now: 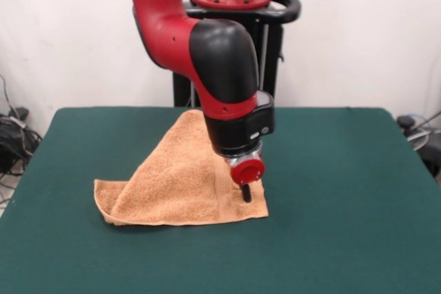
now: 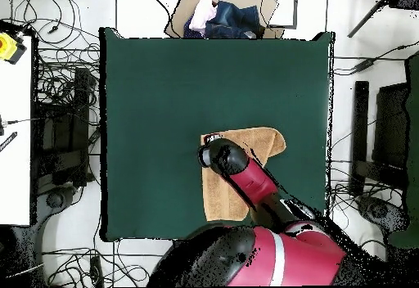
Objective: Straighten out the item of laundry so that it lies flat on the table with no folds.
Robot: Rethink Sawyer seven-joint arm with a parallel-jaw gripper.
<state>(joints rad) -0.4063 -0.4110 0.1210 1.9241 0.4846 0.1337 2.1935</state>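
pressing gripper [image 1: 246, 194] on folded towel [image 1: 176, 184], green table [image 1: 344, 191], arm [image 2: 250, 178] overshadowing cloth

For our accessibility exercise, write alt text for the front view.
A red and black robot arm reaches down over a folded orange towel on a green table, its gripper at the towel's near right corner. The towel lies roughly triangular, not flat.

towel [image 1: 180, 184] on table [image 1: 344, 191] | pincer [image 1: 246, 193] over towel's corner
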